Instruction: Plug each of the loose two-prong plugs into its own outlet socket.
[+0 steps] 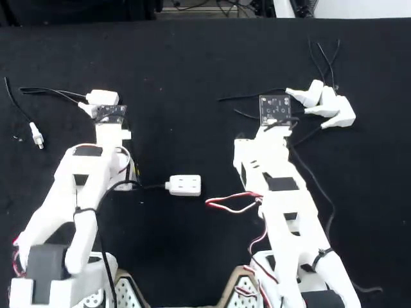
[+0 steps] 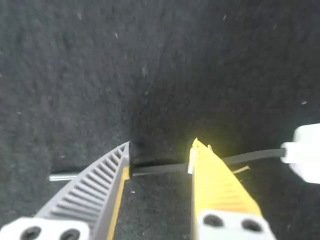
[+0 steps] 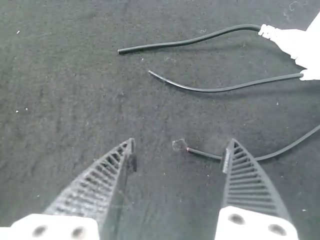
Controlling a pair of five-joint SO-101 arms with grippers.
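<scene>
Black cloth table point(image 1: 192, 58), cables point(image 1: 221, 6) behind

Robotics laboratory bench. A table point(image 1: 192, 58) draped in black cloth carries, at its near edge, the white left arm point(image 1: 77, 186) and right arm point(image 1: 289, 205) with exposed red-and-white servo leads point(image 1: 231, 204); loose cables point(image 1: 212, 6) lie beyond its far edge.

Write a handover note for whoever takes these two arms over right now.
Left gripper: open, fingers either side of the thin black cord of the white outlet strip.
Right gripper: open, over a loose black cord end, near a cluster of white plugs.
White plastic outlet strip: on the black cloth between the arms, nothing plugged in.
Small white plug: lying alone at the cloth's far left.
Done: three plugs in their outlets, at the right. Left: the two loose plugs at the left need gripping, carrying and inserting.
</scene>
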